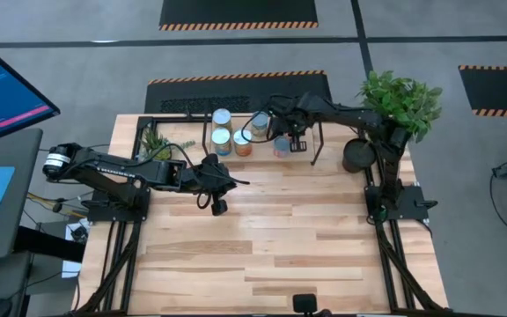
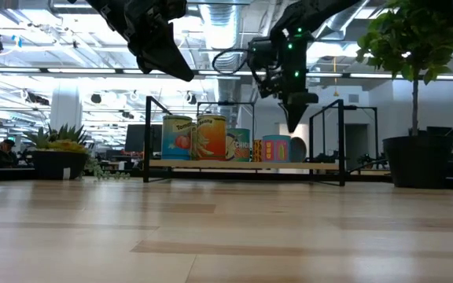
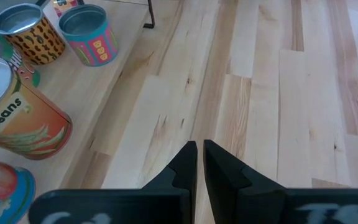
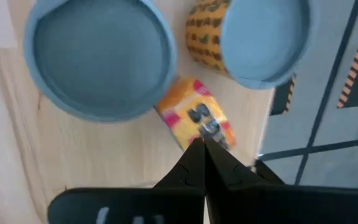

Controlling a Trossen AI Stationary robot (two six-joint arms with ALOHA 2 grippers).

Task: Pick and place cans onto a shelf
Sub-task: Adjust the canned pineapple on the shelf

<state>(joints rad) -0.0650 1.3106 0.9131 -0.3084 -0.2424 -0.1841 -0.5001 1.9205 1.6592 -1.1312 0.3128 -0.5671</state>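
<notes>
Several cans (image 1: 243, 141) stand upright in a cluster on the shelf (image 2: 242, 164), a low light-wood board on black legs at the table's far side. My right gripper (image 4: 204, 146) hangs shut just above them and points down. In its wrist view it is over a small orange-and-pink can (image 4: 194, 121) between two blue-topped cans (image 4: 98, 59). In the low view my right gripper (image 2: 292, 126) ends a little above the can tops. My left gripper (image 1: 227, 180) is shut over the bare tabletop, nearer than the shelf, and holds nothing; its view shows the cans (image 3: 17, 112) to one side.
A dark pot (image 1: 357, 154) with a leafy plant (image 1: 400, 97) stands at the table's far right, beside the right arm. A small spiky plant (image 1: 155, 141) sits on the table, left of the shelf. The near half of the plank table (image 1: 262, 255) is bare wood.
</notes>
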